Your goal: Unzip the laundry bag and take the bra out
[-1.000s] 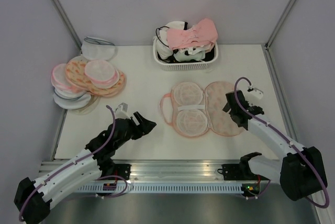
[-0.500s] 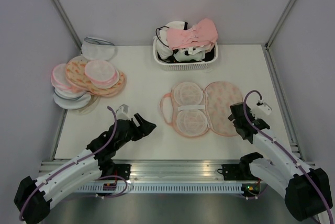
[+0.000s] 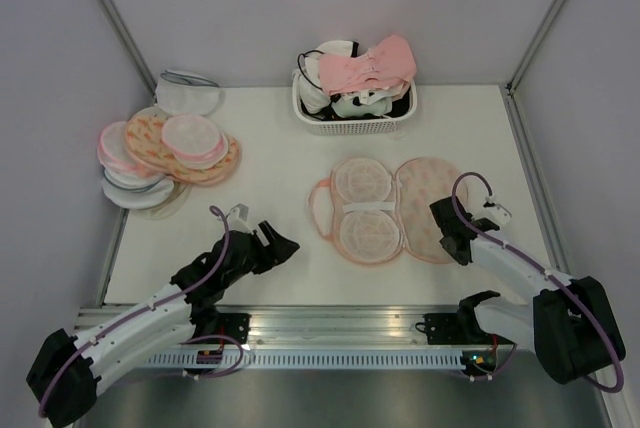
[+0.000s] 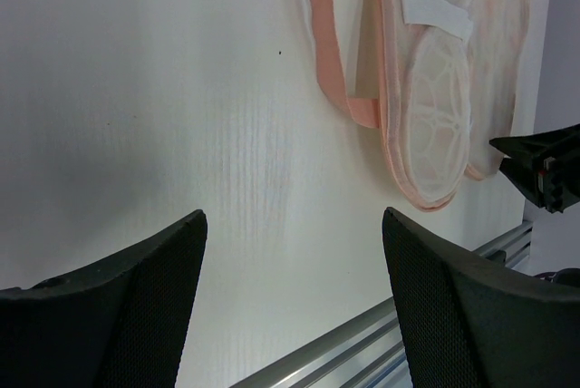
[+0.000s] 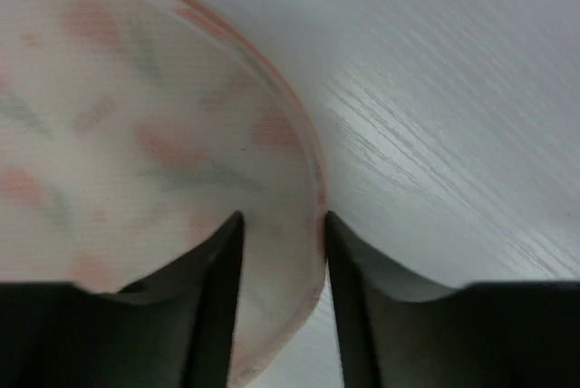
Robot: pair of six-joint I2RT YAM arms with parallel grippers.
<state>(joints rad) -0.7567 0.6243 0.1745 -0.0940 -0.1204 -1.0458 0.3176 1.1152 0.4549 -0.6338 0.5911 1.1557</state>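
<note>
The laundry bag [image 3: 425,203] lies unzipped and spread flat in two round halves on the white table. No bra rests on the left half, its pale mesh rounds showing with a pink handle [image 4: 331,62] looping off the side. My right gripper [image 3: 443,220] is at the bag's near right rim. In the right wrist view its jaws [image 5: 281,252] straddle the bag's pink-edged rim [image 5: 272,134], partly closed with fabric between them and a gap still showing. My left gripper [image 3: 283,245] hovers wide open over bare table left of the bag, nothing between its fingers [image 4: 294,297].
A white basket [image 3: 355,126] heaped with garments stands at the back. A pile of similar round pouches [image 3: 165,153] lies at the left, with a white one [image 3: 188,95] behind it. The metal rail [image 3: 340,323] runs along the near edge.
My right gripper swung toward the near edge, then came in onto the bag's right rim while its jaws narrowed. The left arm shifted only slightly.
</note>
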